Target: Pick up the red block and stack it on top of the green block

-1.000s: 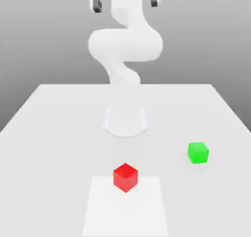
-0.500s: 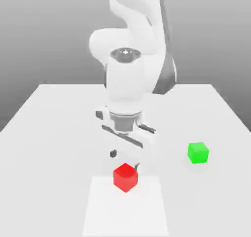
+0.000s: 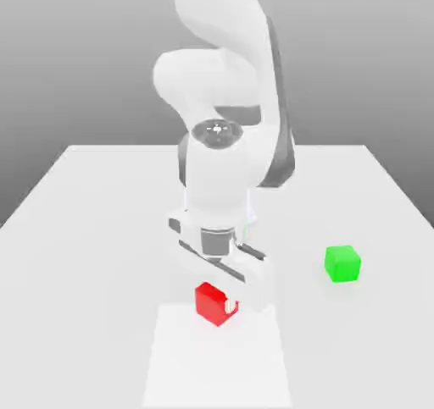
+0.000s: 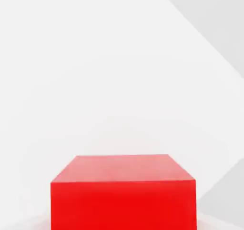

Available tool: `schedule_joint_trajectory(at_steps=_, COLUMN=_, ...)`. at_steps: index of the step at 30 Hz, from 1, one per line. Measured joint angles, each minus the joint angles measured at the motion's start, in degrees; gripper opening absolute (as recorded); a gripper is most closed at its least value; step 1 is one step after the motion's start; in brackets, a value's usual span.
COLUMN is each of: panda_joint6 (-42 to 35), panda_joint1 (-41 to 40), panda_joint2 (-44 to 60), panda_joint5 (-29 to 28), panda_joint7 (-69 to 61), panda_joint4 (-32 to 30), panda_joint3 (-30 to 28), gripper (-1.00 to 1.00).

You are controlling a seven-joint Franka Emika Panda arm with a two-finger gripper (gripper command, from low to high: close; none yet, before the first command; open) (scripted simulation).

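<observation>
Hand clamps red block on table.

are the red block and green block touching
Apart. The exterior view shows bare table between the red block, under the gripper, and the green block off to that view's right.

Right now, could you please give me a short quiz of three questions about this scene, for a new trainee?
1. True or false: the green block already carries another block.
2. On which thing has the gripper closed? A) green block B) red block C) nothing
3. Fill in: in the exterior view, the green block lies to the red block's ____.

Key: 1 false, its top is bare. 2 B, the gripper is down at the red block on the table. 3 right.
</observation>
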Motion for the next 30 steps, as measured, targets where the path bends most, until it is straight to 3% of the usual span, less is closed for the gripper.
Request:
schedule_joint_trajectory(at_steps=4, panda_joint6=-6.22, panda_joint1=3.04, panda_joint2=-7.39, panda_joint5=3.57, panda_joint7=-1.05, panda_joint4=-1.1, panda_joint3=1.02, gripper=-1.0)
schedule_joint_trajectory(at_steps=17, panda_joint6=-15.66, panda_joint1=33.61, panda_joint2=-20.29, panda_joint5=18.68, panda_joint7=9.38, panda_joint4=-3.96, panda_joint3=20.21, gripper=-1.0)
schedule_joint_trajectory(at_steps=30, panda_joint6=-8.64, panda_joint1=27.13, panda_joint2=-12.9, panda_joint5=8.89, panda_joint7=16.96, panda_joint4=-4.2, panda_joint3=26.32, gripper=-1.0)
